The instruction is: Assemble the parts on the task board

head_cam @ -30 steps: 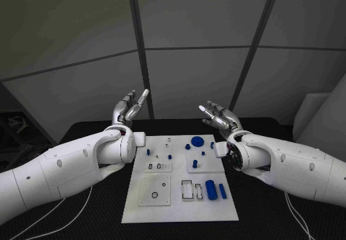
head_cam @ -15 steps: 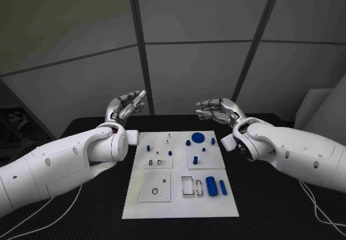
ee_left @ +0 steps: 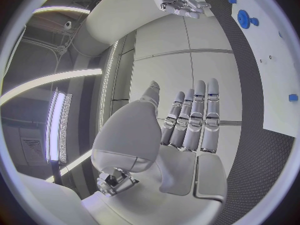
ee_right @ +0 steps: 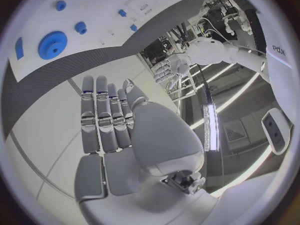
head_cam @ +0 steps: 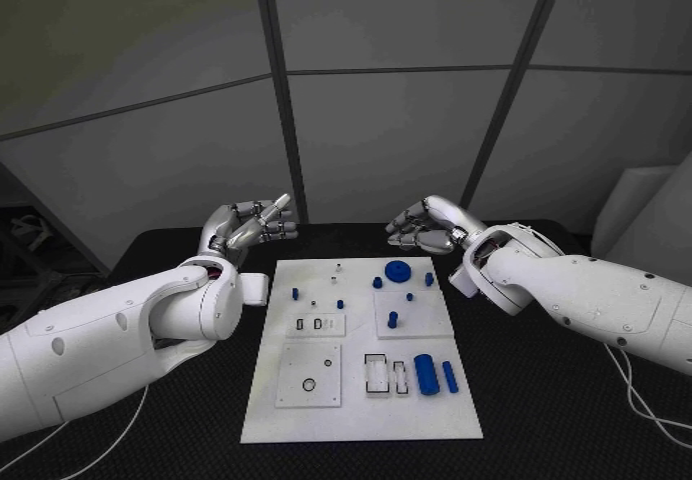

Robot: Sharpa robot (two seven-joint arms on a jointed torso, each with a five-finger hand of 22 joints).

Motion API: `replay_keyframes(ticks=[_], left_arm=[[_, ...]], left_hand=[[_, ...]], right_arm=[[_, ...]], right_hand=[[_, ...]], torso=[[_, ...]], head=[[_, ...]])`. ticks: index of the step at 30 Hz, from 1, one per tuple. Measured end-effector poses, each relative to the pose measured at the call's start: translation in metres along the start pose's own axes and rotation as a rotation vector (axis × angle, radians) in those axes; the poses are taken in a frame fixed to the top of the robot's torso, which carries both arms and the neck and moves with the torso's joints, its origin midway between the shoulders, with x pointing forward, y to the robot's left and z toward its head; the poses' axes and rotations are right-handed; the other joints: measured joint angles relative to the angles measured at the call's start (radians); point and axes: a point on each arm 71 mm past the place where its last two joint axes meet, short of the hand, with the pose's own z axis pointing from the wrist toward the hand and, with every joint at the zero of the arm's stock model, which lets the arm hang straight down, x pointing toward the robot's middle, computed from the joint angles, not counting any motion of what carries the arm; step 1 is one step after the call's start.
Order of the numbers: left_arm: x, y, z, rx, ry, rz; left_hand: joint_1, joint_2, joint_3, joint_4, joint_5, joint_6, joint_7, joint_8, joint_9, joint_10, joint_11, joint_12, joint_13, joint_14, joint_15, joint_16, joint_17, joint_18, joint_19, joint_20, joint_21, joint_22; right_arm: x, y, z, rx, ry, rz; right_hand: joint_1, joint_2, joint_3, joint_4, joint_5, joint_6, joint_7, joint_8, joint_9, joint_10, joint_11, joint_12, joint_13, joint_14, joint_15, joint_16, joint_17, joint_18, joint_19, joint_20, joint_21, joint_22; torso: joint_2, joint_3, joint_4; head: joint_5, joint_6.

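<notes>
The white task board lies in the middle of the black table. On it are blue parts: a round gear at the far end, small pegs around the middle, and a thick cylinder beside a slim bar near the front right. My left hand hovers above the board's far left corner, holding nothing. My right hand hovers above the far right corner, also holding nothing. In the left wrist view its fingers lie straight, with the gear and the right hand beyond. In the right wrist view the gear lies on the board.
Bare black table runs along both sides of the board. Grey wall panels stand right behind the table's far edge. White recessed plates with slots and rings sit on the board's front left.
Both hands have tipped from fingers pointing up to fingers turned inward toward each other, staying above the board's far edge. The parts have not moved.
</notes>
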Motion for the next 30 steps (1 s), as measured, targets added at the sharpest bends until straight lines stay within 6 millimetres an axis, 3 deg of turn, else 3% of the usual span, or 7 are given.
replay_keyframes(ticks=[5,9,10,12,18,28,30], left_arm=[[0.004,-0.005,-0.009,-0.003,0.038,-0.009],[0.01,-0.007,-0.015,-0.008,0.066,-0.018],[0.011,-0.007,-0.016,-0.009,0.072,-0.02],[0.013,-0.008,-0.018,-0.011,0.084,-0.024],[0.018,-0.009,-0.022,-0.02,0.107,-0.031],[0.021,-0.009,-0.024,-0.031,0.128,-0.039],[0.021,-0.009,-0.024,-0.032,0.13,-0.04]], left_hand=[[0.004,0.004,-0.005,-0.005,0.0,0.012,-0.005,-0.004,-0.001,0.021,-0.007,0.0,0.0,0.019,-0.009,0.0,0.019,0.0,0.017,-0.01,0.007,0.002],[0.004,0.004,-0.005,-0.005,0.0,0.012,-0.005,-0.004,-0.001,0.021,-0.007,-0.004,0.0,0.019,-0.009,0.0,0.02,0.0,0.017,-0.01,0.007,0.002],[0.004,0.004,-0.005,-0.005,0.0,0.012,-0.005,-0.004,-0.001,0.021,-0.007,-0.005,0.0,0.019,-0.009,0.0,0.02,0.0,0.017,-0.009,0.007,0.002],[0.004,0.004,-0.007,-0.007,0.0,0.012,-0.005,-0.004,-0.001,0.021,-0.007,-0.005,0.0,0.019,-0.009,0.0,0.022,0.0,0.017,-0.009,0.007,0.002],[0.004,0.004,-0.012,-0.012,0.0,0.012,-0.005,-0.017,-0.003,0.021,-0.007,-0.023,-0.003,0.018,-0.008,-0.021,0.029,0.0,0.024,-0.009,0.011,0.002],[0.004,0.004,-0.015,-0.015,0.0,0.006,0.001,-0.028,-0.003,0.015,-0.001,-0.035,-0.003,0.01,0.0,-0.034,0.034,0.0,0.024,-0.009,0.011,0.002],[0.004,0.004,-0.015,-0.015,0.0,0.006,0.001,-0.028,-0.003,0.015,-0.001,-0.035,-0.003,0.01,0.0,-0.038,0.036,0.0,0.024,-0.009,0.011,0.002]], right_arm=[[0.002,0.007,0.002,-0.005,0.057,-0.166],[0.005,0.009,0.005,0.012,0.105,-0.284],[0.006,0.01,0.005,0.016,0.115,-0.309],[0.007,0.011,0.006,0.027,0.133,-0.361],[0.013,0.016,0.009,0.04,0.163,-0.453],[0.02,0.02,0.015,0.053,0.186,-0.527],[0.021,0.02,0.016,0.056,0.189,-0.533]], right_hand=[[-0.015,-0.03,0.02,-0.001,0.0,0.026,-0.014,-0.012,0.0,0.033,-0.019,-0.024,0.0,0.109,-0.029,0.04,0.034,0.0,0.089,-0.035,0.063,0.028],[-0.031,-0.056,0.031,0.01,0.0,0.032,-0.02,-0.03,0.0,0.034,-0.019,-0.034,0.0,0.174,-0.042,0.08,0.072,0.0,0.14,-0.055,0.112,0.052],[-0.046,-0.089,0.053,0.024,0.0,0.036,-0.024,-0.051,0.0,0.022,-0.027,-0.044,0.002,0.194,-0.051,0.154,0.137,0.0,0.182,-0.07,0.168,0.083],[-0.061,-0.119,0.079,0.047,-0.002,0.038,-0.025,-0.067,0.0,0.004,-0.03,-0.047,0.005,0.203,-0.057,0.254,0.218,0.0,0.207,-0.08,0.232,0.12],[-0.063,-0.153,0.114,0.077,-0.009,0.013,-0.034,-0.07,0.0,-0.047,-0.024,-0.047,0.005,0.207,-0.054,0.388,0.33,0.0,0.209,-0.082,0.326,0.186],[-0.051,-0.175,0.174,0.111,0.004,0.002,-0.039,-0.07,0.0,-0.055,-0.021,-0.047,0.008,0.207,-0.054,0.705,0.639,-0.001,0.219,-0.072,0.638,0.53],[-0.051,-0.175,0.185,0.114,0.015,0.0,-0.038,-0.07,0.0,-0.053,-0.021,-0.047,0.008,0.206,-0.054,0.763,0.699,-0.024,0.237,-0.069,0.695,0.602]], torso=[[0.025,-0.0042,0.0082],[0.046,-0.0076,0.0147],[0.051,-0.0082,0.0156],[0.06,-0.0097,0.0175],[0.079,-0.0124,0.021],[0.097,-0.0159,0.0249],[0.098,-0.0162,0.0253]], head=[[-0.008,0.009],[-0.016,0.015],[-0.017,0.016],[-0.019,0.018],[-0.023,0.023],[-0.02,0.023],[-0.02,0.023]])
